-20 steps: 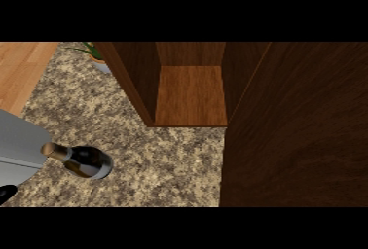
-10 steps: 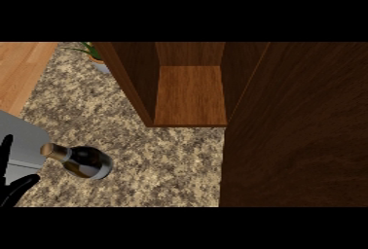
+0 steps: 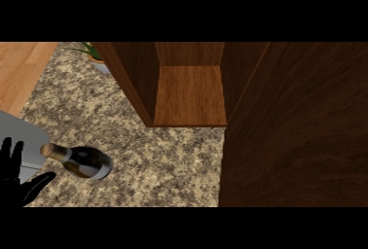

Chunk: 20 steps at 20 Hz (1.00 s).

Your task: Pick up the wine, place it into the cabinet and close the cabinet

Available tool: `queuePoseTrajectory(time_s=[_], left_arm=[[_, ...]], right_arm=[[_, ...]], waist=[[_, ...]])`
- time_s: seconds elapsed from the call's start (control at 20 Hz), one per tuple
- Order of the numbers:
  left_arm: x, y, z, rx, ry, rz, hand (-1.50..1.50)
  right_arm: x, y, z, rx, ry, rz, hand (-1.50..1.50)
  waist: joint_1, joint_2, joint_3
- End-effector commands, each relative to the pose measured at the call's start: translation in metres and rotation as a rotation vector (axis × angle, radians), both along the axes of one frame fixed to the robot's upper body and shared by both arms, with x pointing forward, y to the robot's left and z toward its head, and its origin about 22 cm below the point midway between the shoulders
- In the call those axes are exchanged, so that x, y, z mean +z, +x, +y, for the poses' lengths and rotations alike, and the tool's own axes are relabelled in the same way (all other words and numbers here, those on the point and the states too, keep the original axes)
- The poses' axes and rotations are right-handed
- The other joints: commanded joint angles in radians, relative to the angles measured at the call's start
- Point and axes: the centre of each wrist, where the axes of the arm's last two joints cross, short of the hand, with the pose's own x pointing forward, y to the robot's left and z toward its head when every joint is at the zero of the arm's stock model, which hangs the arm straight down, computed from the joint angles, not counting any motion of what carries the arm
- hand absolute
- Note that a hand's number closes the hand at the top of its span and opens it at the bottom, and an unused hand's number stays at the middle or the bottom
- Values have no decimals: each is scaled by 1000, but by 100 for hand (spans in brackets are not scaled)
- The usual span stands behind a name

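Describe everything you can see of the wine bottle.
The wine bottle is dark glass with a tan-capped neck and a pale band round its body. It stands upright on the speckled counter, left of the open cabinet. No hand touches it; the left hand, fingers straight, is just beside it.

Bare granite tabletop [image 3: 158, 160] lies free between the wine bottle [image 3: 81, 161] and the cabinet [image 3: 191, 95], whose shelf stands unblocked; its open door [image 3: 302, 126] walls off the whole right side.

Left hand [image 3: 14, 188], uniformly black, slim, smooth-surfaced
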Motion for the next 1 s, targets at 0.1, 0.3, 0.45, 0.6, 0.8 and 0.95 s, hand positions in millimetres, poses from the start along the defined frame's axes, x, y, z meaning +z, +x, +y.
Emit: queuePoseTrajectory(time_s=[0.1,0.3,0.45,0.6,0.8,0.95], left_arm=[[-25,8,12,-19,-22,12,-150],[-27,-3,16,-15,-18,12,-150],[-51,15,-13,-74,-5,30,-150],[-59,9,-16,-53,-36,9,-150],[-82,-2,9,-41,-51,10,-150],[-79,2,-2,-64,-43,10,-150]], right_arm=[[8,-39,0,46,55,-59,-150],[14,-33,-5,35,28,-72,-150],[13,-18,-8,41,38,-67,-150],[18,-33,-9,53,32,-64,-150],[12,-23,-12,44,45,-59,-150],[10,-40,1,50,44,-44,-150]], waist=[[-3,0,0],[4,0,0],[1,2,0],[1,0,0],[3,1,0],[1,0,0]])
